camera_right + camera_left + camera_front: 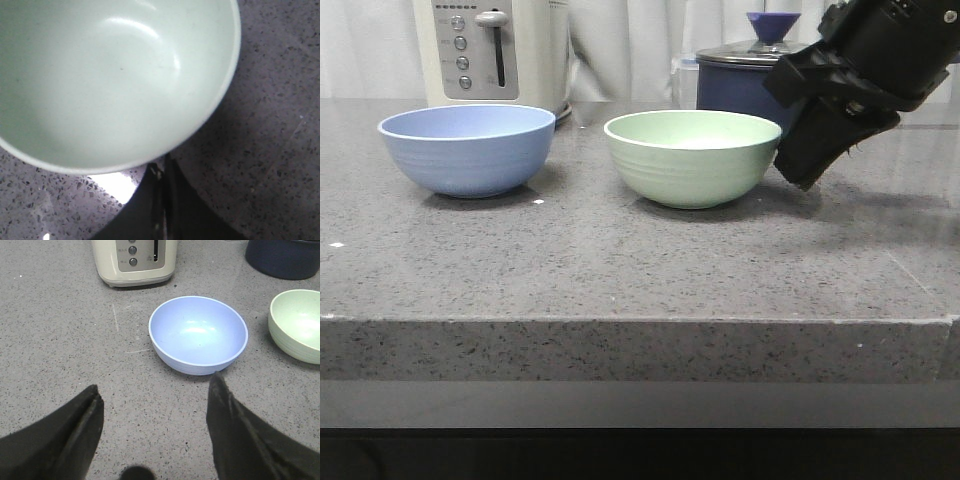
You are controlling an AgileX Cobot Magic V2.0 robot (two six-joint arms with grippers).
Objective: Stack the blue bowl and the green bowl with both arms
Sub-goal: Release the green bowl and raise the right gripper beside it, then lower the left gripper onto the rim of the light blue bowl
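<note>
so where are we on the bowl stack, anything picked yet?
Nothing stacked or picked yet. The blue bowl and green bowl sit apart on the counter, both empty. In hand: the right gripper, fingers together, is down beside the green bowl's rim without gripping it; the left gripper is open, hovering short of the blue bowl. Left: grasp one bowl, lift it, set it inside the other.

Left gripper [155, 435] jaws spread wide; right gripper [162, 200] jaws pressed together.

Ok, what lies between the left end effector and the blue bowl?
Nothing: the left wrist view shows only bare speckled countertop between the open left end effector and the blue bowl.
</note>
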